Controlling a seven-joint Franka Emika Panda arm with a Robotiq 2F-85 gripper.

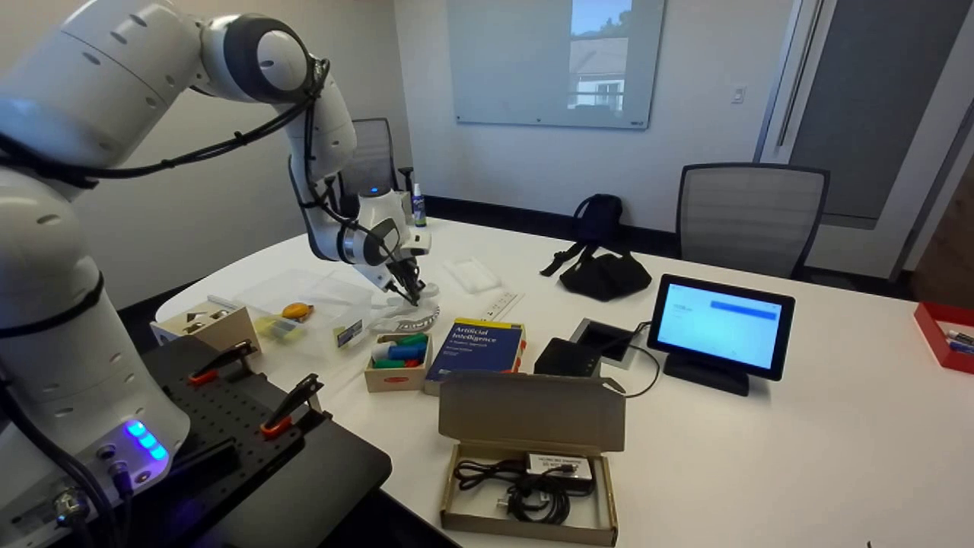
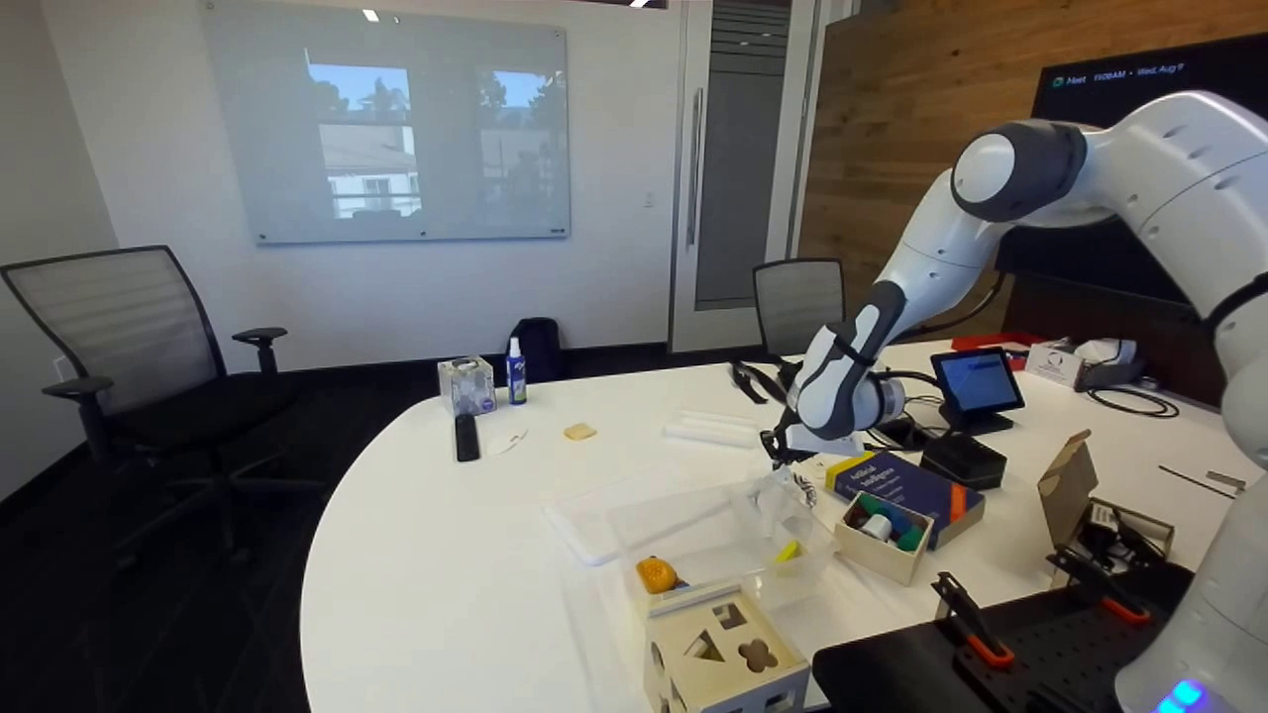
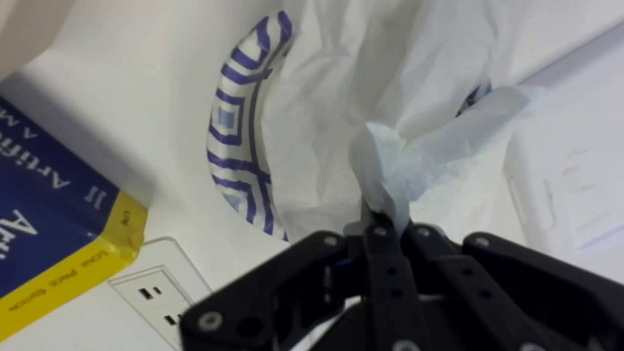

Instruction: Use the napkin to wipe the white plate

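Note:
The white plate has a blue patterned rim; its left rim (image 3: 231,131) shows in the wrist view, and it also shows in both exterior views (image 1: 423,320) (image 2: 804,488). The white crumpled napkin (image 3: 326,122) covers most of the plate's middle, with a bit of patterned rim showing at its right. My gripper (image 3: 397,226) is shut on a pinched, raised part of the napkin, over the plate's edge area. The gripper points down at the plate in both exterior views (image 1: 415,297) (image 2: 778,451). The plate's centre is hidden under the napkin.
A thick blue book (image 1: 475,348) and a wooden box of coloured pieces (image 1: 396,379) stand close to the plate. A clear plastic container (image 2: 693,520) and a wooden shape sorter (image 2: 728,634) are also near. A white flat case (image 1: 472,275) and a socket strip (image 3: 153,295) lie beside it.

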